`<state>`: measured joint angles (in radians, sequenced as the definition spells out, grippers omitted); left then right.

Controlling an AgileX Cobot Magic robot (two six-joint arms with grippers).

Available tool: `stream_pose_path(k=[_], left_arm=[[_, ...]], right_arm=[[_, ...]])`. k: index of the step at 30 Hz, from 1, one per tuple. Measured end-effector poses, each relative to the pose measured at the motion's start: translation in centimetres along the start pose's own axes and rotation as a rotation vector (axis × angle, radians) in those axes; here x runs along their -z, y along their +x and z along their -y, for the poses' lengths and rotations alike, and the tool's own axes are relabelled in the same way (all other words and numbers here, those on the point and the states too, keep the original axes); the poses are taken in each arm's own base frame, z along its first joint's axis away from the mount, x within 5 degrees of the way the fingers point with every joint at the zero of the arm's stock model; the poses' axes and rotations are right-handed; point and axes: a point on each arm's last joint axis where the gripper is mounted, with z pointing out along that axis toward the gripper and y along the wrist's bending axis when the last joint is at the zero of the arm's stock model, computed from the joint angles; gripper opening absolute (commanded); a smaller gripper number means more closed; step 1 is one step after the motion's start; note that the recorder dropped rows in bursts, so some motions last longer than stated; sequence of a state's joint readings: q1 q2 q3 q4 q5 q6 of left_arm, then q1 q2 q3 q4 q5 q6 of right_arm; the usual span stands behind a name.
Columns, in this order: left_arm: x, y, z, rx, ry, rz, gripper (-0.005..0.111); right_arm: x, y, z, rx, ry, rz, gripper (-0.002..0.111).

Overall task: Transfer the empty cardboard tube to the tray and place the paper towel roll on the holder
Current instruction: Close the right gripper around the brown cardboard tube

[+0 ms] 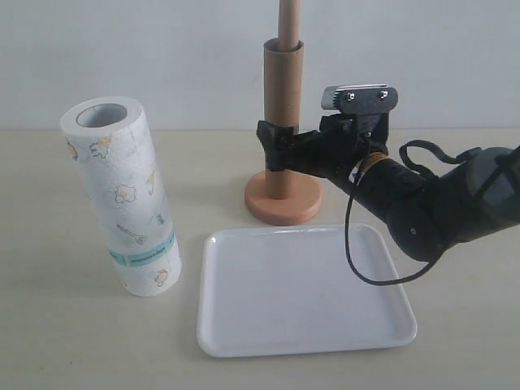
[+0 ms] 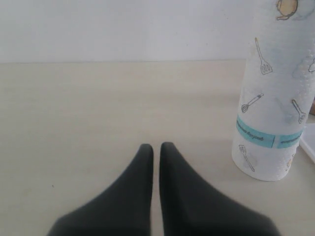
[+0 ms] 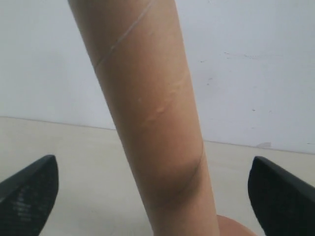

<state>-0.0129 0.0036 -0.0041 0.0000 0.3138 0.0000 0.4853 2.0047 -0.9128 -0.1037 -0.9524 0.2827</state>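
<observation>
The brown cardboard tube stands upright, slipped over the pole of the orange-tan wooden holder. My right gripper is at the tube's lower half. In the right wrist view the right gripper is open, a dark finger on each side of the tube, neither touching it. The white printed paper towel roll stands upright at the left. The white tray lies flat in front of the holder. My left gripper is shut on nothing, over the table beside the towel roll.
The holder's pole top sticks out above the tube. A black cable from the right arm hangs over the tray's right rim. The tray's corner shows just beside the towel roll. A pale wall stands behind the table.
</observation>
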Motion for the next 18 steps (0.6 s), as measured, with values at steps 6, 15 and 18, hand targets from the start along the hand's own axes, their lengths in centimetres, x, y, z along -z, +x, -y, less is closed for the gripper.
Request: stream_pose_path(k=[6, 15, 18], left_arm=[[0.0, 0.0, 0.0, 0.0, 0.0, 0.0, 0.004], [0.0, 0.0, 0.0, 0.0, 0.0, 0.0, 0.004], [0.0, 0.0, 0.0, 0.0, 0.0, 0.0, 0.004]], right_arm=[[-1.5, 0.4, 0.1, 0.004, -0.009, 0.011, 0.097], [-3.4, 1.6, 0.5, 0.031, -0.004, -0.003, 0.097], [-3.8, 1.8, 0.6, 0.048, -0.002, -0.009, 0.097]])
